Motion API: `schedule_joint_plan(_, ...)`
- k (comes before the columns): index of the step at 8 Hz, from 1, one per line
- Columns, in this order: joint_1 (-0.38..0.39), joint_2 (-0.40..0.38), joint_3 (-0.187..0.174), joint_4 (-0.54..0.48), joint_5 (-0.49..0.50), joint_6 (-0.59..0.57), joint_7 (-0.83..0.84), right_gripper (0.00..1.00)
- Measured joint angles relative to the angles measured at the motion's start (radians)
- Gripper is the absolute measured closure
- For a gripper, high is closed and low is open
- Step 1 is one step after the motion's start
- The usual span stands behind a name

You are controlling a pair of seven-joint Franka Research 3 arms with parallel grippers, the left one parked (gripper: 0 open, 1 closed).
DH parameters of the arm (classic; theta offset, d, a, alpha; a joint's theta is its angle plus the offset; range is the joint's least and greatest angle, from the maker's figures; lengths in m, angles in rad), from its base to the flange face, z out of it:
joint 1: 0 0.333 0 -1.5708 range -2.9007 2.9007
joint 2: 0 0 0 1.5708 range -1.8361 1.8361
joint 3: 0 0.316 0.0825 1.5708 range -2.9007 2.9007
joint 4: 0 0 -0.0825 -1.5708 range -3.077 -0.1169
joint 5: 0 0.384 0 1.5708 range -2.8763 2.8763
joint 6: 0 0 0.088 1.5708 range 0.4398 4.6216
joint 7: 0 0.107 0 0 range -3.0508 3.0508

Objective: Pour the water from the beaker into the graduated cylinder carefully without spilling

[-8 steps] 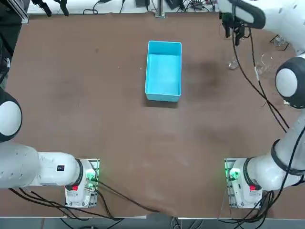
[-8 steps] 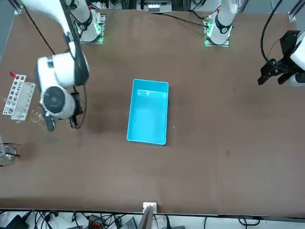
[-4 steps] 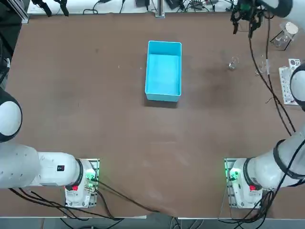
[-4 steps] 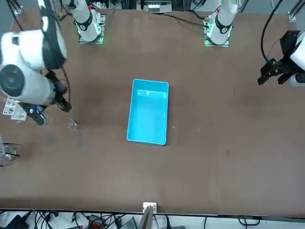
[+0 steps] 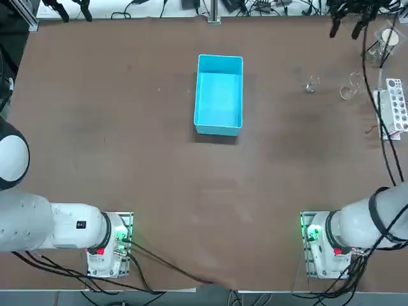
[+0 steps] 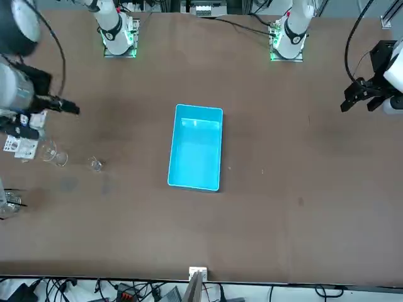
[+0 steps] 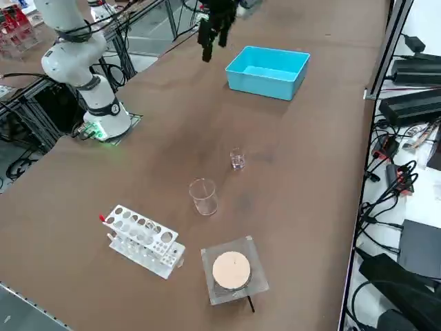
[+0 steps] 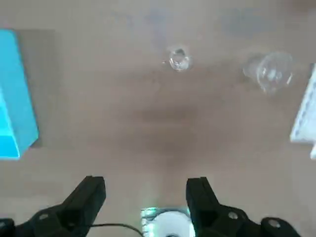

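Observation:
The beaker (image 7: 203, 195) stands upright on the brown table, near the white rack. About a hand's width from it stands the graduated cylinder (image 7: 238, 159), also upright. From overhead the beaker (image 5: 349, 89) is to the right of the cylinder (image 5: 312, 86). My right gripper (image 7: 213, 33) hangs high above the table, well away from both vessels. In the right wrist view the gripper (image 8: 145, 193) is open with nothing between its fingers, and the cylinder (image 8: 177, 59) and beaker (image 8: 270, 72) lie far below it. In the front view both vessels (image 6: 53, 155) (image 6: 96, 165) stand free of the arm.
A blue bin (image 5: 219, 94) sits mid-table at the far side. A white rack with round holes (image 7: 141, 241) lies by the beaker. A clear box with a tan disc on top (image 7: 232, 270) stands near the table's right edge.
My right arm has risen and swung toward the table's far right corner, off the spot over the vessels. The beaker and rack now show uncovered. Neither vessel has moved.

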State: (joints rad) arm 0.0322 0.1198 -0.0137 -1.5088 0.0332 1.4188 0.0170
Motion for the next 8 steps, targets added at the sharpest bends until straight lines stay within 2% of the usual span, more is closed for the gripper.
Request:
schedule_joint_plan(2,-0.005,-0.102,0.0,-0.082,0.001,0.142,-0.065,0.0)
schedule_joint_plan(4,-0.02,-0.171,0.001,-0.186,-0.014,0.216,-0.068,0.0)
schedule_joint_plan(6,-0.077,-0.18,0.03,-0.215,-0.026,0.22,-0.085,0.0)
schedule_joint_plan(8,-0.096,-0.179,0.067,-0.216,-0.026,0.209,-0.086,0.0)
